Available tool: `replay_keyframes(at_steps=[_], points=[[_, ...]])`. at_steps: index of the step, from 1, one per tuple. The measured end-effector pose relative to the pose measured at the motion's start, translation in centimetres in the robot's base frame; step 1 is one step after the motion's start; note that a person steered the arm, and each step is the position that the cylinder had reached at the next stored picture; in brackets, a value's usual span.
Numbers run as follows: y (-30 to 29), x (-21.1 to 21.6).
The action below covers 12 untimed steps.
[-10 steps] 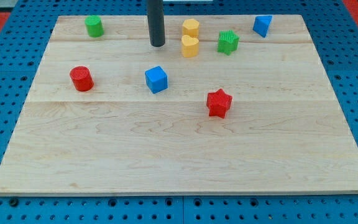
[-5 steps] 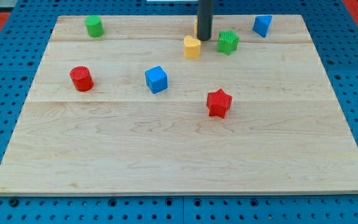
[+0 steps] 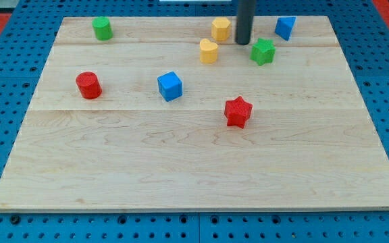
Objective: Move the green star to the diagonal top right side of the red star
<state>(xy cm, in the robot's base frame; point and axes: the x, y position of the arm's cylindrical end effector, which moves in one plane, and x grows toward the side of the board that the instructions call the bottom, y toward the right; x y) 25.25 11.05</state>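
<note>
Here, nearest the front edge, the wooden board [image 3: 201, 182] lies bare, so we start with the red star [image 3: 238, 111], which sits right of centre and serves as our reference. Farther back and to the left stand the blue cube [image 3: 169, 86] and the red cylinder [image 3: 88, 85], both well apart from the working area.

Beyond the red star, slightly to the right of it, sits the green star [image 3: 263, 51]. We judge that it does not yet lie on the diagonal named in the task, being mostly straight beyond the red star, so the remaining work appears to be a matter of bringing it farther right.

The relation that governs the coming move is this: the green star lies just to the right of, and slightly nearer than, my tip [image 3: 243, 42]. A push from here would drive the block right and nearward. The star shape shows no long axis. We have one arm only, so no choice of side arises.

The rod stands upright, entering from the far edge, its tip just beside the green star; contact cannot be confirmed. There is no pincer on this rig, so no open or closed state applies.

Left of the rod stand the yellow heart [image 3: 209, 50] and a yellow block [image 3: 221, 29], apart from it. At the far right is the blue block [image 3: 285, 28]; at the far left, the green cylinder [image 3: 102, 28].
</note>
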Motion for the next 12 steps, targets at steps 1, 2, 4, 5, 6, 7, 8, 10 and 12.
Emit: replay_keyframes(at_steps=[1, 2, 4, 5, 6, 7, 8, 10, 12], points=[[4.2, -0.1], [4.6, 4.8], [0.9, 4.7], [1.1, 1.5], [-2.9, 1.7], [-3.7, 5.1], [-3.6, 7.0], [-1.7, 9.5], [-4.7, 12.5]])
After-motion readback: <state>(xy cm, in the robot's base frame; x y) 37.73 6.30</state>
